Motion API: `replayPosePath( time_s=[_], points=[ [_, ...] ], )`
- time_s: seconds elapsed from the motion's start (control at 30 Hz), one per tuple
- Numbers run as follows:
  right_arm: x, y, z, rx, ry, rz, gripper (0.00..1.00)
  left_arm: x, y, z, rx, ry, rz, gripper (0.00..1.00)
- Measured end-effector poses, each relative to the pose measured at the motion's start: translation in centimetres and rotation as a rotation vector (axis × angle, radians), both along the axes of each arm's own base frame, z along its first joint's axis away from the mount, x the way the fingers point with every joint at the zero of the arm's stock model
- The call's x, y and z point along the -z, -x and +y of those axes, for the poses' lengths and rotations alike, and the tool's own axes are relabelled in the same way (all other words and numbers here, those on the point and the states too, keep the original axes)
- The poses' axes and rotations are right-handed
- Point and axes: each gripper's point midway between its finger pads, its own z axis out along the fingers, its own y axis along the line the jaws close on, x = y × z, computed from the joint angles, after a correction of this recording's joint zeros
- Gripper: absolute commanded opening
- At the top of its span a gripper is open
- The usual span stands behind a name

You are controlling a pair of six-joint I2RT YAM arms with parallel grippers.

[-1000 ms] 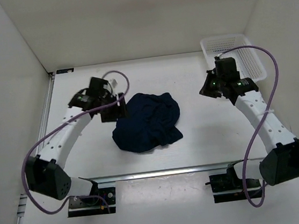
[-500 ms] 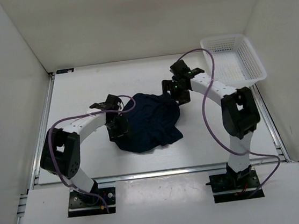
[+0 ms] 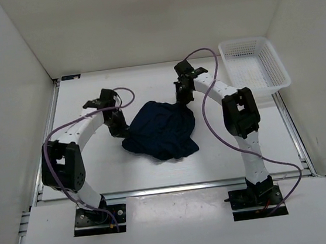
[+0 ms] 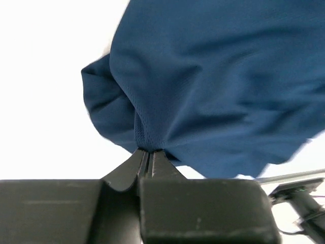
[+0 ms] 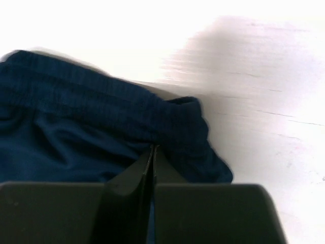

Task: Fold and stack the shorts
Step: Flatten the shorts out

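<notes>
left end effector (image 4: 145, 152): just clamped shut on the shorts (image 3: 162, 129), left edge.
right end effector (image 5: 152, 148): likewise shut, upper right edge.
meaning: spreading can likely start.

Both arms arch inward from their bases, elbows raised and wrists bent down, the tips facing each other. The left claw (image 4: 144, 152) is pinched tight on a fold of the shorts (image 4: 213, 91). The right claw (image 5: 152, 150) is clamped on their waistband.
</notes>
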Motion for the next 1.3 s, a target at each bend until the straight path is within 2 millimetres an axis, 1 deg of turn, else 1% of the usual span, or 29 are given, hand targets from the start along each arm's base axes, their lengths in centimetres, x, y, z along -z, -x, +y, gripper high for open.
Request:
replayPosePath(
  time_s=[0.07, 0.13, 0.2, 0.27, 0.33, 0.4, 0.43, 0.5, 0.53, 0.57, 0.6, 0.63, 0.67, 0.7, 0.73, 0.77, 0.83, 0.87, 0.9, 0.93, 0.97, 1.0, 1.03, 1.1, 1.13, 1.17, 1.2, 1.27, 1.3],
  points=[
    [-1.2, -0.5, 0.6, -0.006, -0.023, -0.017, 0.00, -3.3, -2.5, 0.4, -0.014, 0.011, -0.069, 0.10],
    [-3.5, -1.6, 1.5, -0.013, -0.062, -0.064, 0.00, -8.0, -5.9, 0.8, -0.028, 0.028, -0.178, 0.10],
    [-6.5, -2.6, 2.3, -0.013, -0.108, -0.124, 0.00, -14.0, -9.2, 1.3, -0.048, 0.048, -0.321, 0.10],
    [-10.4, -3.1, 2.6, -0.009, -0.152, -0.197, 0.00, -20.4, -11.6, 1.7, -0.058, 0.069, -0.476, 0.10],
    [-15.4, -2.9, 2.2, 0.001, -0.201, -0.280, 0.00, -26.3, -12.4, 2.0, -0.061, 0.089, -0.618, 0.10],
    [-20.7, -2.2, 1.2, 0.014, -0.251, -0.380, 0.00, -30.6, -11.9, 1.9, -0.053, 0.109, -0.724, 0.10],
    [-23.6, -1.5, 0.4, 0.023, -0.278, -0.444, 0.00, -32.0, -11.1, 1.7, -0.045, 0.119, -0.760, 0.10],
    [-28.2, 0.7, -1.3, 0.034, -0.319, -0.558, 0.00, -33.0, -8.9, 1.1, -0.017, 0.135, -0.784, 0.10],
    [-30.1, 2.2, -2.3, 0.041, -0.335, -0.618, 0.00, -32.8, -7.7, 0.7, 0.000, 0.147, -0.782, 0.10],
    [-31.0, 3.8, -3.5, 0.048, -0.339, -0.682, 0.00, -32.0, -6.3, 0.3, 0.019, 0.160, -0.775, 0.11],
    [-31.0, 5.6, -4.6, 0.054, -0.328, -0.715, 0.01, -30.6, -4.5, -0.2, 0.040, 0.174, -0.746, 0.23],
    [-30.1, 7.9, -5.6, 0.055, -0.311, -0.739, 0.11, -29.1, -2.6, -0.8, 0.063, 0.194, -0.720, 0.68],
    [-28.1, 9.3, -6.4, 0.061, -0.283, -0.736, 0.32, -27.1, -0.8, -1.4, 0.084, 0.216, -0.687, 0.89],
    [-25.8, 10.9, -7.3, 0.070, -0.257, -0.729, 0.68, -25.1, 0.8, -1.8, 0.101, 0.237, -0.658, 0.98],
    [-22.4, 12.3, -8.3, 0.083, -0.208, -0.685, 0.80, -22.1, 3.1, -2.2, 0.117, 0.257, -0.588, 1.00],
    [-19.2, 13.3, -9.3, 0.106, -0.157, -0.633, 0.85, -19.6, 4.6, -2.5, 0.126, 0.265, -0.523, 1.00],
    [-11.8, 15.3, -12.1, 0.165, -0.026, -0.481, 0.86, -15.2, 6.5, -2.4, 0.121, 0.254, -0.405, 0.98],
    [-8.7, 16.7, -13.4, 0.190, 0.038, -0.399, 0.84, -13.2, 6.9, -2.2, 0.109, 0.234, -0.342, 0.90],
    [-6.6, 17.9, -14.7, 0.217, 0.089, -0.336, 0.77, -12.1, 6.8, -2.1, 0.093, 0.218, -0.302, 0.60],
    [-5.6, 18.8, -15.6, 0.239, 0.122, -0.299, 0.50, -11.1, 6.3, -1.9, 0.073, 0.197, -0.272, 0.44],
    [-5.5, 19.0, -16.1, 0.255, 0.138, -0.289, 0.33, -10.6, 5.7, -1.7, 0.055, 0.182, -0.259, 0.31],
    [-5.9, 18.8, -16.2, 0.278, 0.135, -0.298, 0.20, -10.2, 4.9, -1.2, 0.038, 0.159, -0.247, 0.16],
    [-6.6, 18.3, -16.1, 0.294, 0.129, -0.312, 0.06, -10.1, 3.9, -0.8, 0.015, 0.138, -0.243, 0.12],
    [-8.8, 16.6, -15.2, 0.311, 0.108, -0.334, 0.06, -9.9, 1.5, 0.2, -0.033, 0.088, -0.242, 0.15],
    [-10.0, 15.2, -14.5, 0.307, 0.094, -0.349, 0.24, -9.7, 0.2, 0.5, -0.055, 0.069, -0.240, 0.24],
    [-10.9, 13.9, -13.6, 0.297, 0.081, -0.356, 0.39, -9.3, -1.1, 1.0, -0.075, 0.053, -0.232, 0.47],
    [-11.6, 12.7, -12.7, 0.286, 0.068, -0.355, 0.50, -8.8, -2.0, 1.4, -0.088, 0.036, -0.222, 0.65],
    [-12.2, 10.1, -10.6, 0.243, 0.041, -0.346, 0.80, -7.1, -3.7, 2.4, -0.128, 0.006, -0.183, 0.88],
    [-12.3, 8.9, -9.5, 0.214, 0.035, -0.332, 0.82, -6.0, -4.1, 3.0, -0.149, -0.009, -0.153, 0.97]
  ],
)
